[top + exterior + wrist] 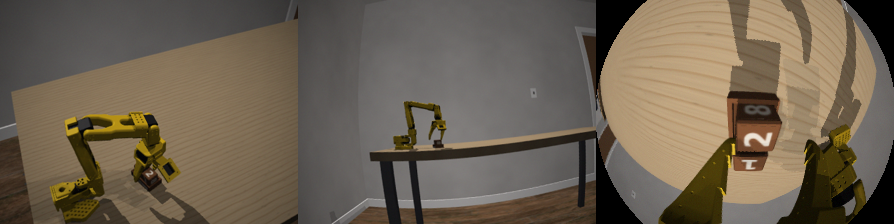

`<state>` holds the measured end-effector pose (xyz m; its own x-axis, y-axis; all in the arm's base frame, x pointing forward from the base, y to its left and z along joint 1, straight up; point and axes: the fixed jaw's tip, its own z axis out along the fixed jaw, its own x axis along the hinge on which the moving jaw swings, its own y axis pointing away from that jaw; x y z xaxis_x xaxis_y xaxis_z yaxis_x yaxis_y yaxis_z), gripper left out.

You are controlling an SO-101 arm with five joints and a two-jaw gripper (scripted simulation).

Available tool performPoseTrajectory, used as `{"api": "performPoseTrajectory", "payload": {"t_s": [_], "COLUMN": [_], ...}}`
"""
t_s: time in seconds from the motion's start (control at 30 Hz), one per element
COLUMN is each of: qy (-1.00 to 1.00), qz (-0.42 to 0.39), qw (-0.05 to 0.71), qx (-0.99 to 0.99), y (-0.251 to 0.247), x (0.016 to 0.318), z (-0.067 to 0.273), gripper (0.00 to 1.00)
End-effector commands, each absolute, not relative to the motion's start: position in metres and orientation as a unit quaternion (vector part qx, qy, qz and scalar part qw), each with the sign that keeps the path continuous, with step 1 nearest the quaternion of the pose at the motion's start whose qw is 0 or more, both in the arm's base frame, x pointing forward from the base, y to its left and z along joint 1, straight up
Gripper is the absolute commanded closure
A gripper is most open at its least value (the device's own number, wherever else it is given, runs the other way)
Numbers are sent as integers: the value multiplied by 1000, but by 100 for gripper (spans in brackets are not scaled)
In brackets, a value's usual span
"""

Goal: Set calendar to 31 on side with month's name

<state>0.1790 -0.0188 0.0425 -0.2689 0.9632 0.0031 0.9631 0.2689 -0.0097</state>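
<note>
Jaws apart, nothing clamped. The cube marked 2 is seen just ahead of the gripper, closer to one finger than to the other. The tray lies on the table, below the fingertips.

Risk: on withdrawal or closing, the cube could be dragged or tipped by the nearer finger, since little side room is left there; contact cannot be judged. The tray could be shoved if a tip were caught on its rim. The date could also be left wrong, as no 3 is shown.

By view: 8, 2 and a sideways 1 are read at the wrist; no 1 is made out from the top. From the exterior, digits are too small, but finger height over the tray is shown.
</note>
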Motion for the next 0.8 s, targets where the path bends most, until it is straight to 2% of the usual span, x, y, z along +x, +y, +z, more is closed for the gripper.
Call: {"api": "performPoseTrajectory", "payload": {"t_s": [0.0, 0.27, 0.77], "qy": [-802, -802, -802], "qz": [-11, -11, -11], "qw": [-19, -19, -19], "qx": [-597, -597, -597], "y": [-18, -17, -17], "x": [186, 182, 181], "z": [64, 85, 87], "gripper": [64, 64, 64]}}
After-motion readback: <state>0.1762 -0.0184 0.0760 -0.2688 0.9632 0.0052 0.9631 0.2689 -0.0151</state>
